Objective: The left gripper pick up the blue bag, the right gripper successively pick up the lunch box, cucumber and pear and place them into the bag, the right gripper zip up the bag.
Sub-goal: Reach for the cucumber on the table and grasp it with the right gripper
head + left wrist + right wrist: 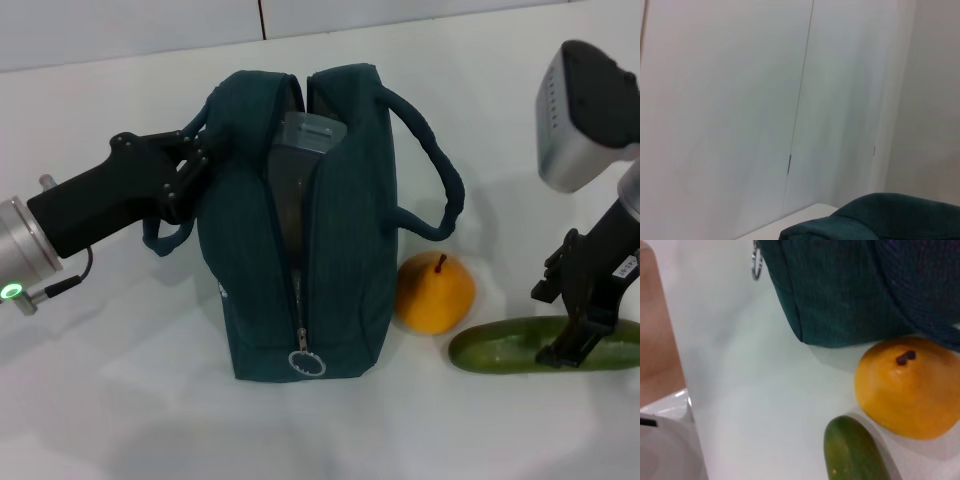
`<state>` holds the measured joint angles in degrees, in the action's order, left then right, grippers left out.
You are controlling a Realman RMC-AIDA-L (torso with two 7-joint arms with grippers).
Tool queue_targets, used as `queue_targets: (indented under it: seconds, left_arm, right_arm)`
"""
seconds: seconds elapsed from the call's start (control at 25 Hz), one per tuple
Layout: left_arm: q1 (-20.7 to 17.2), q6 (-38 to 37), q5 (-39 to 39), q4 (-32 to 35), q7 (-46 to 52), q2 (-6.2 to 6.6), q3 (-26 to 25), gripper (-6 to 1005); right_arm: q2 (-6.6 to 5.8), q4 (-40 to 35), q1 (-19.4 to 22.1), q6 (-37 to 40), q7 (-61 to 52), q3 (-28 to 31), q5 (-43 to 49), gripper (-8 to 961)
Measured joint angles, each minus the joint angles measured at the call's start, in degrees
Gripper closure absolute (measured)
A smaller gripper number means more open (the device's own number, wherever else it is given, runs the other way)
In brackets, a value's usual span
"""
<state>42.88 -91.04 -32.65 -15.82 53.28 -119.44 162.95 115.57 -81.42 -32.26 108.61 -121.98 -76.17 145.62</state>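
From the head view, the blue bag [300, 230] stands upright on the white counter [120, 400], its zipper run open along the top so the mouth gapes. The left claw [192, 170] is clamped on the bag's left side, which looks meant to keep the bag steady and its mouth spread while things go in. The lunch box [305, 140] already sits inside, its clear body showing through the opening. The metal ring pull [305, 364] hangs low on the front end of the bag, so zipping is not yet begun. Just right of the bag rests the pear [436, 294], close to the bag's side, and beside it the cucumber [545, 345] lies flat. The right claw [575, 345] is down on the cucumber with its fingers at either side of it; it is still open and has not yet taken hold.

The left wrist view shows only a pale wall and a fold of the blue bag [880, 220] at the edge; no fingers appear.

The right wrist view looks down on the cucumber [855, 452], the pear [910, 387] touching or nearly touching it, the bag's lower corner and the ring pull [756, 262]; the claw itself is out of sight
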Motion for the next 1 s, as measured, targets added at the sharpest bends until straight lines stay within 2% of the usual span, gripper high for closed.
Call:
queue_targets:
  seconds: [0.4, 1.0]
  left_arm:
    - [0.0, 0.0, -0.1, 0.0, 0.0, -0.01, 0.0, 952]
    - [-0.2, 0.1, -0.5, 0.4, -0.1, -0.10, 0.0, 952]
  right_arm:
    - [0.09, 2.5, -1.7, -2.9, -0.7, -6.1, 2.0, 162]
    - [0.23, 6.1, -2.5, -4.2, -2.3, -9.2, 2.3, 169]
